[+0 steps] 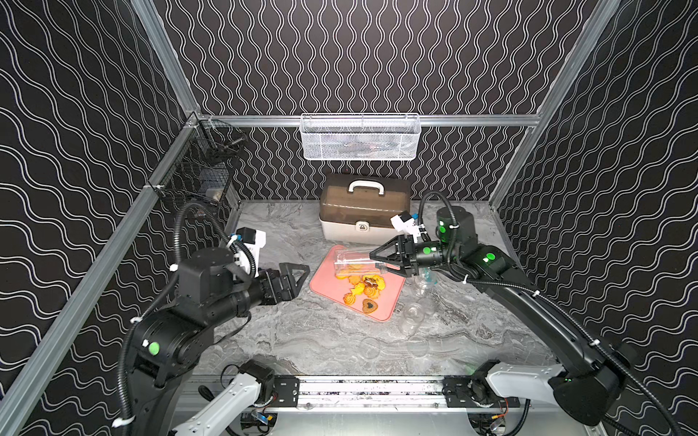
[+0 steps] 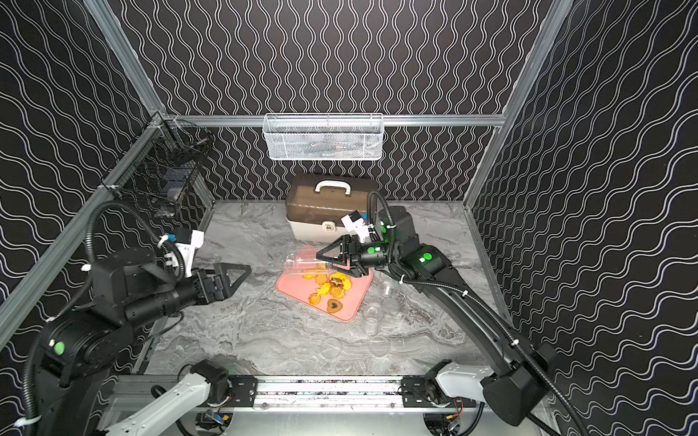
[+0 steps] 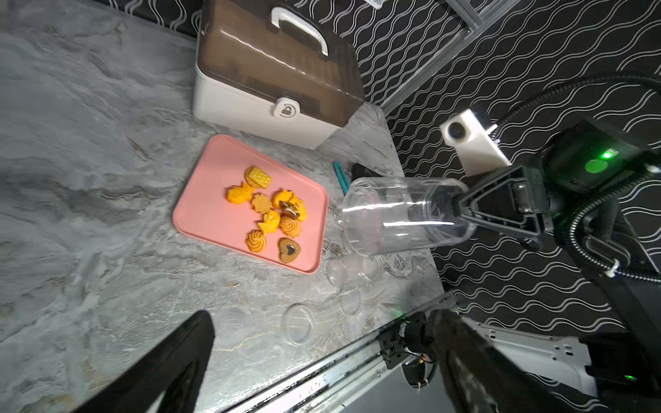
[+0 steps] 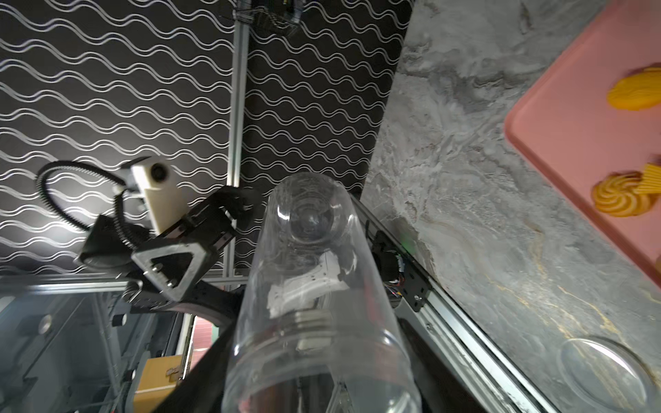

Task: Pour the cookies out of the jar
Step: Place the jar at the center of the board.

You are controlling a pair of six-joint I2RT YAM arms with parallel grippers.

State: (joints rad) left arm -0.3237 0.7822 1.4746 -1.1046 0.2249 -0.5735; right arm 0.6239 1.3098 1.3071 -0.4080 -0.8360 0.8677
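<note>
Clear plastic jar [image 4: 314, 271]: empty, cylindrical, long axis near level, held above the marble-pattern table [image 1: 302, 339]. Its threaded neck is clamped in the right gripper [image 1: 377, 260] and its base points toward the left arm. Opposite, left gripper [image 1: 294, 279]: jaws wide, holding nothing. On the pink tray [image 1: 326, 288]: cookies [image 1: 362, 288], ridged orange swirls, flowers, one brown heart. Thread ridges are sharp in the right wrist view, faint in top views.

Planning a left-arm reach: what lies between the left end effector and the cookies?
Both top views show bare grey marble tabletop, bare pink plastic tray and part of the held clear jar between the black left end effector and the small orange-yellow cookies.
</note>
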